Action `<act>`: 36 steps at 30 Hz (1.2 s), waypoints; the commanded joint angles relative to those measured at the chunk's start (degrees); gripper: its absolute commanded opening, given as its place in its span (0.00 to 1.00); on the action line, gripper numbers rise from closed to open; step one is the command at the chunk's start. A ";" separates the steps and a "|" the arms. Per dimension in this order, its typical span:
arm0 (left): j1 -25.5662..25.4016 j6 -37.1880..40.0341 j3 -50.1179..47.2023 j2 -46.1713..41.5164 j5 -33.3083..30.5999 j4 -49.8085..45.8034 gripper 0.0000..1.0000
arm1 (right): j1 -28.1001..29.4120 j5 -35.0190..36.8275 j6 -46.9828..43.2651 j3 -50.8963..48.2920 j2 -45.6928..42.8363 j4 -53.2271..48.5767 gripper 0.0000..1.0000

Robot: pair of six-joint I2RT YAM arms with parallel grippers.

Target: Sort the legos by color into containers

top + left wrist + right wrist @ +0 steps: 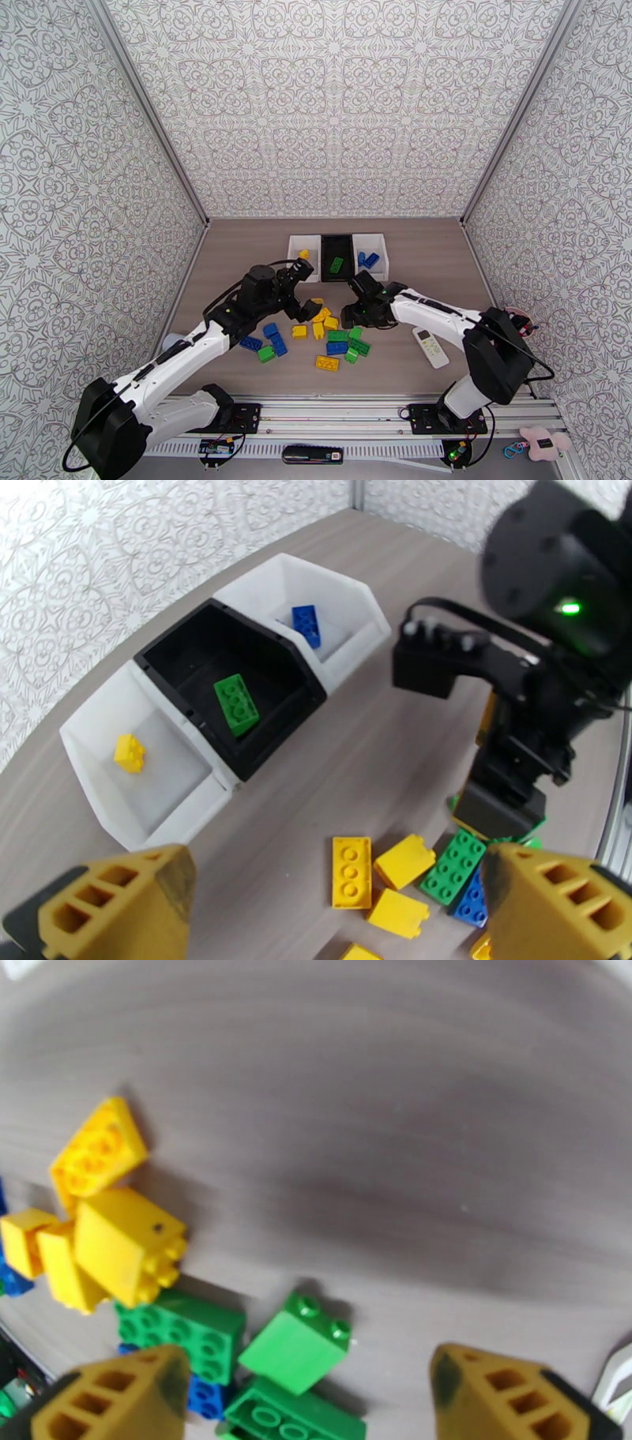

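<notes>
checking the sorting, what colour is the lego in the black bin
That lego is green, clearest in the left wrist view.

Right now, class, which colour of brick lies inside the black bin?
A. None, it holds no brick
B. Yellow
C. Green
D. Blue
C: the black bin holds a single green brick, while the yellow brick sits in the left white bin and the two blue bricks in the right white bin.
</notes>
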 commanded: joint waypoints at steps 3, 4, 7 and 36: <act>-0.72 4.77 -3.81 -2.85 4.06 -1.62 1.00 | 0.66 -0.54 3.41 0.85 3.33 0.42 0.70; -0.99 4.77 -4.56 -3.20 4.35 -1.41 1.00 | 0.62 -0.51 3.91 0.83 3.81 0.62 0.69; -1.72 4.60 -6.32 -3.95 4.39 -0.13 1.00 | 0.69 -0.08 5.24 0.35 5.02 1.00 0.67; -3.78 2.96 -11.89 -5.10 4.57 8.63 1.00 | 0.64 7.99 9.72 -2.89 0.92 -5.63 0.32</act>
